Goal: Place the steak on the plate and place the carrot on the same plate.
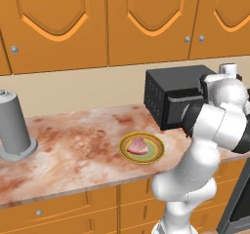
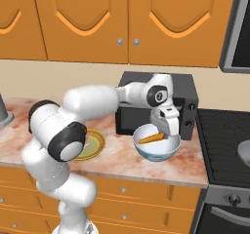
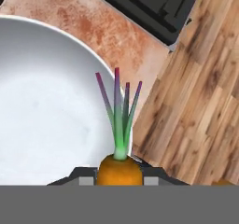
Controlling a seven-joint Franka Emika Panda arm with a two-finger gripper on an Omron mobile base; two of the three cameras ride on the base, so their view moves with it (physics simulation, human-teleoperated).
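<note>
Hiding most of the plate (image 2: 97,143) in the right base view, the arm's elbow blocks the steak (image 1: 138,146) there. Pincer (image 2: 166,133) clamped on the carrot (image 2: 151,138), just above the white bowl (image 2: 156,150). Plate lies well aside on marbled counter (image 1: 73,145); microwave (image 2: 188,101) behind.

Even, bright, diffuse rendered light in all 3 views; no clear source direction. Shadows faint, soft under the plate (image 1: 141,147) and bowl (image 2: 156,145). No glare. Base views slightly soft, low resolution. Hand view: counter (image 3: 116,36) texture blurry; no edge distortion.
</note>
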